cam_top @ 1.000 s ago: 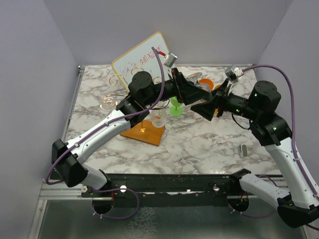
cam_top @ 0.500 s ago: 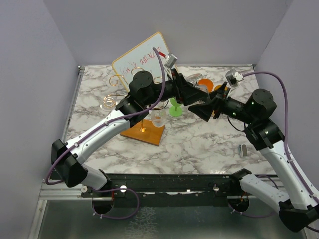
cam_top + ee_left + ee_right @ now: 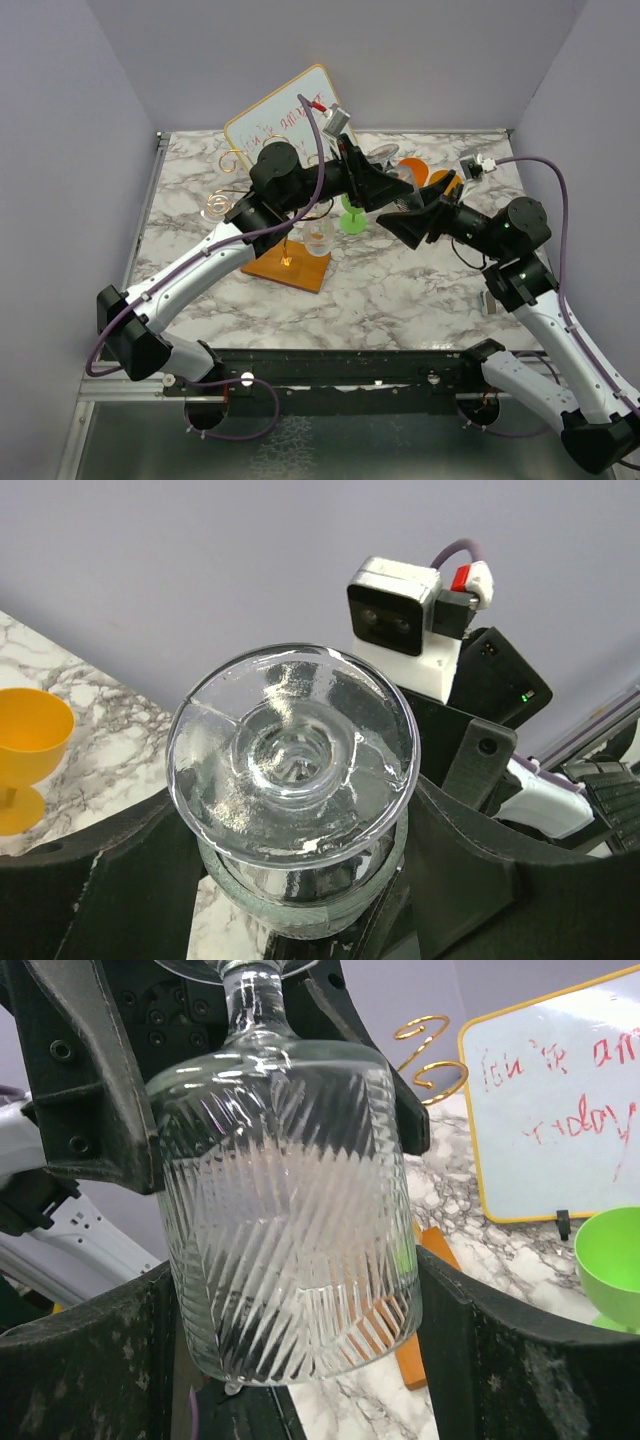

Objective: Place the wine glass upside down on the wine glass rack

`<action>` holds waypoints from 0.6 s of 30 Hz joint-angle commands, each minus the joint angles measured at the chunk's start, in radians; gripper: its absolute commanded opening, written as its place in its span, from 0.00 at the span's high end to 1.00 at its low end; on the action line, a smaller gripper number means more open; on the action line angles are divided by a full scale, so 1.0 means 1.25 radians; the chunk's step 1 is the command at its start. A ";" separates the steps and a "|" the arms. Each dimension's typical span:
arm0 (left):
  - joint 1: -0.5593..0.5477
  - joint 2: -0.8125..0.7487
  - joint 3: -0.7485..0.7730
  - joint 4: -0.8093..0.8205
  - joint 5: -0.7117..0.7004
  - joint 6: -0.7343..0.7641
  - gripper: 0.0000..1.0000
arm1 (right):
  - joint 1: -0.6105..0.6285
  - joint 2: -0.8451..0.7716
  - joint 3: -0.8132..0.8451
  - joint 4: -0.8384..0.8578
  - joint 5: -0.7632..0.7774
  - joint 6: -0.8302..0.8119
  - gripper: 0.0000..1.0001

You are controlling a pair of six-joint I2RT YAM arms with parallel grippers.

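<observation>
The wine glass (image 3: 388, 160) hangs upside down in mid-air, foot up, between both grippers. My left gripper (image 3: 300, 900) is shut on its ribbed bowl (image 3: 290, 1210), and the round foot (image 3: 292, 745) faces the left wrist camera. My right gripper (image 3: 295, 1360) stands open around the lower bowl, one finger (image 3: 500, 1360) close beside the glass and a thin gap on the other side. In the top view the left gripper (image 3: 383, 190) meets the right gripper (image 3: 408, 215) to the right of the wine glass rack (image 3: 232, 160), whose wooden base (image 3: 290, 268) lies below and to the left.
A clear glass (image 3: 318, 237) hangs at the rack. A yellow cup (image 3: 352, 221) and an orange cup (image 3: 412, 168) stand just behind the grippers. The tilted whiteboard (image 3: 275, 120) leans at the back. A small grey object (image 3: 490, 301) lies on the right of the table.
The right arm has swung lower and its jaws have widened a little around the bowl. The left gripper and the glass have stayed almost in place.
</observation>
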 commanded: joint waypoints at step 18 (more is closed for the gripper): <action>0.001 -0.031 0.005 0.068 0.096 0.053 0.78 | 0.001 -0.047 -0.039 0.117 -0.032 0.092 0.07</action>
